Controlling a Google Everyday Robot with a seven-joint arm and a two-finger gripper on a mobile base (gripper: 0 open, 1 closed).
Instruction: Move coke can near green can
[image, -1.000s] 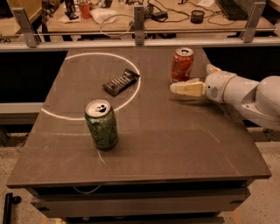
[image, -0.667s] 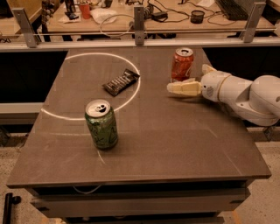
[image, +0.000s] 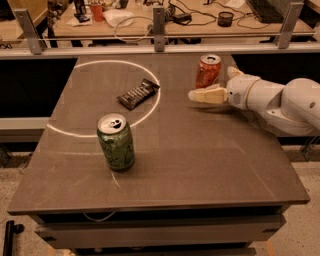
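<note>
— What differs from a second ago?
— The gripper (image: 214, 86) has crept a little left over the far right of the table (image: 200, 165), toward the coke can (image: 208, 71). Its near finger (image: 205, 95) now lies just in front of the can's base.
— And the claw?
— Spread apart, gripping nothing. The other finger (image: 234, 72) shows just right of the can.
— The cans?
— Neither has moved. The coke can stands upright near the far edge, well apart from the green can (image: 116, 142). That one stands upright at the front left, just before the white circle (image: 115, 62). A dark-wrapped snack bar (image: 138, 93) lies across the circle's right side.
</note>
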